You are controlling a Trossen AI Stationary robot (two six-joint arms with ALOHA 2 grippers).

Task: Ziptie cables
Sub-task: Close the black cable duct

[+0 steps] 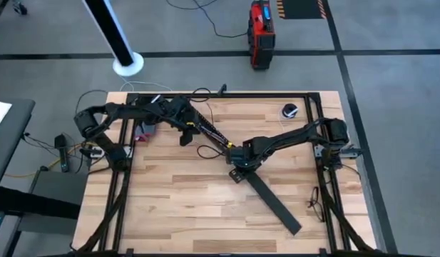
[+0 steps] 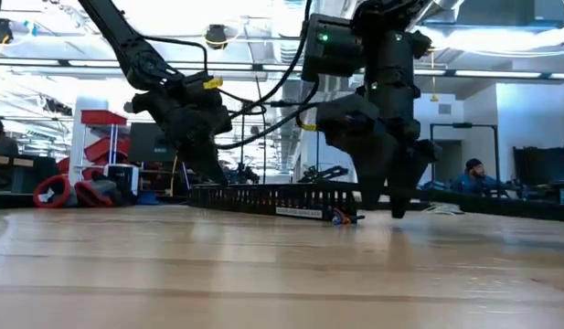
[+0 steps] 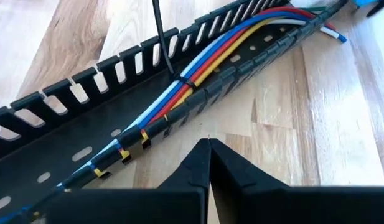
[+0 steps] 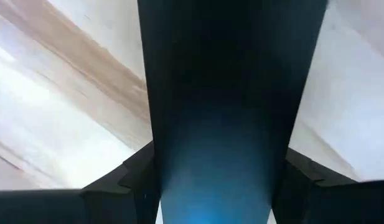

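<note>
The cables (image 3: 198, 74), blue, white, red and yellow wires, lie inside a black comb-slotted channel (image 3: 117, 68) near the table's far middle (image 1: 209, 132). A black ziptie (image 3: 182, 84) is wrapped round them and its tail sticks up. My left gripper (image 3: 208, 146) is shut and hovers beside the channel's near wall (image 1: 184, 135). My right gripper (image 1: 236, 170) points down at the table's middle, shut on the end of a flat black strip (image 1: 273, 203). My right gripper has the flat black strip (image 4: 223, 93) between its two fingers (image 4: 132, 177), one at each long edge, close to the strip's far-left end. The fingers come from above and point down, lying across the strip. The strip's other end (image 1: 294, 228) is held up off the table.
A small black round object (image 1: 289, 111) sits at the far right. A thin loose wire loop (image 1: 205, 151) lies between the two grippers. A dark wire-like item (image 1: 316, 203) lies by the right rail. Open wood spreads across the near half of the table (image 1: 184, 207).
</note>
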